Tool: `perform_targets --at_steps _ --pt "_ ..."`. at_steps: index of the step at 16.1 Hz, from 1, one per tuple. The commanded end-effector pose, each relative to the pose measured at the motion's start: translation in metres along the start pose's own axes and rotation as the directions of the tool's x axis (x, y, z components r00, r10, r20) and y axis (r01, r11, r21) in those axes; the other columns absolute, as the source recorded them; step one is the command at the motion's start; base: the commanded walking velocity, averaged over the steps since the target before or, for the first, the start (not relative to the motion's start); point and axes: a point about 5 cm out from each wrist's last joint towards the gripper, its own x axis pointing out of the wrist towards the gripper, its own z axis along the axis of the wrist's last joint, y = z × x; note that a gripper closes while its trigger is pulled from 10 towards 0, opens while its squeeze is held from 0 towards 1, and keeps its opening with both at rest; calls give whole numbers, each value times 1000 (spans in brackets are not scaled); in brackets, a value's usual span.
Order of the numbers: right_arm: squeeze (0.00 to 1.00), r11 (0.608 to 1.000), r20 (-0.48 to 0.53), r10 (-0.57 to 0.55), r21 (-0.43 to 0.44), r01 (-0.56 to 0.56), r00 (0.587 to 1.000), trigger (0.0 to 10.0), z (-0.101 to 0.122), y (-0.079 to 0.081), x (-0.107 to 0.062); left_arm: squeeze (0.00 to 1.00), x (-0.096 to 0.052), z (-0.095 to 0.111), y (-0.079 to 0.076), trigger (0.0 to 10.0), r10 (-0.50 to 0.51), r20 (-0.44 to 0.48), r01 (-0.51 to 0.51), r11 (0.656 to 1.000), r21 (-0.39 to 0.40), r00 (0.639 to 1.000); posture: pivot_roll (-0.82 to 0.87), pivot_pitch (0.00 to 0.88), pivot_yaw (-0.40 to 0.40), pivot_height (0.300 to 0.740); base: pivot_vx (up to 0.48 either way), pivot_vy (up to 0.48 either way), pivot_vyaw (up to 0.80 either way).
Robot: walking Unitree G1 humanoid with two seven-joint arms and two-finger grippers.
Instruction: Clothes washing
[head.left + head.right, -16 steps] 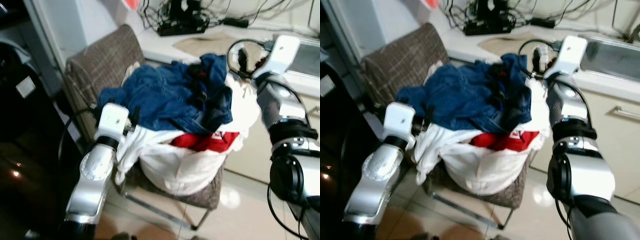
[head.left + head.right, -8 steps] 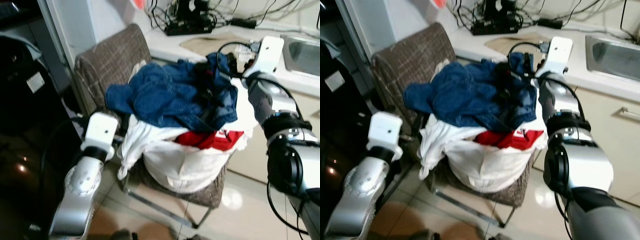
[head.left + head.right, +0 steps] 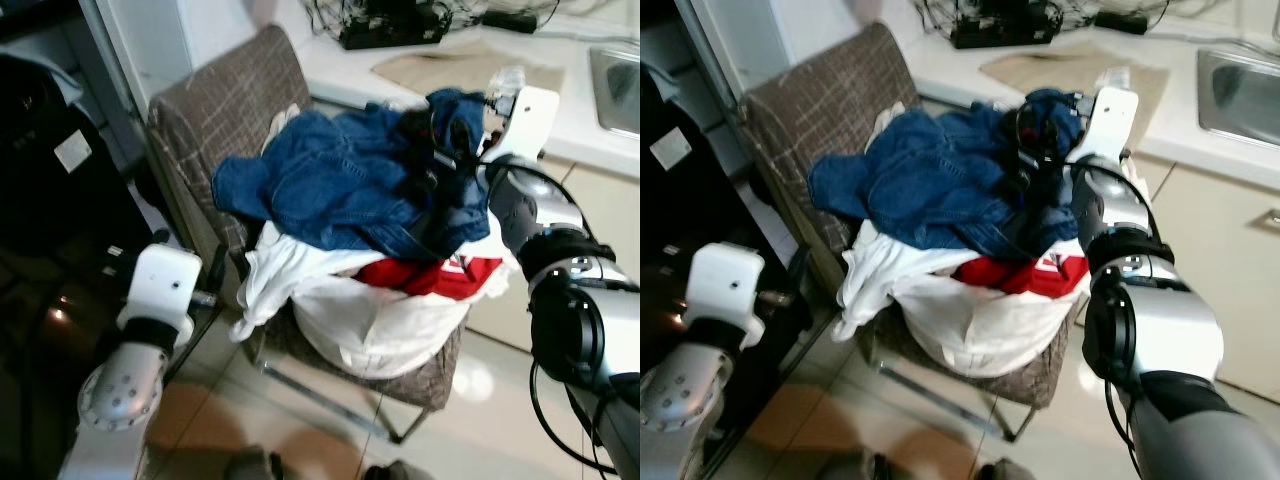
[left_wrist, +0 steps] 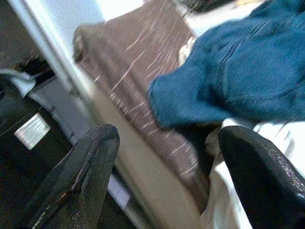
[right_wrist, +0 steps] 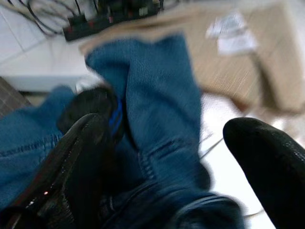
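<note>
Left eye view: blue jeans (image 3: 350, 190) top a white laundry bag (image 3: 370, 320) on the brown chair (image 3: 225, 105), frame centre. Left wrist view: left gripper (image 4: 164, 179) fingers spread, empty. Right wrist view: right gripper (image 5: 171, 171) fingers parted astride a denim fold.

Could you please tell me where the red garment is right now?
The red garment lies in the white laundry bag on the brown chair, under the blue denim jeans.

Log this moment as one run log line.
stage: reaching laundry | right gripper: open, straddling blue jeans atop pile | left gripper: open, beside chair | white laundry bag: on chair
</note>
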Motion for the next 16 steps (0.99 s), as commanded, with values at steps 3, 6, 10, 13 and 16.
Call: perform_targets --at_steps 3,6,10,13,16 --pt "0 1000 -17 10 -18 -10 1000 10000 -3 5 0 0 -13 4 7 10000 13 -29 -12 1000 25 999 352 198 14 723 0 0 0" --pt "0 992 -52 81 -97 -86 995 10000 -6 21 1 0 -27 6 5 10000 25 -74 -24 1000 17 997 375 232 -3 723 0 0 0" --pt "0 967 -22 144 -211 -145 989 10000 1 40 1 0 -31 10 6 10000 63 -86 -63 998 6 994 372 239 -36 723 0 0 0" --pt "0 958 3 192 -218 -187 981 10000 7 50 1 0 -29 9 2 10000 60 -88 -60 998 0 994 347 234 -54 723 0 0 0" --pt "0 953 64 266 -169 -253 962 10000 16 62 0 0 -22 12 3 10000 71 -72 -71 997 1 995 344 225 -65 723 0 0 0"
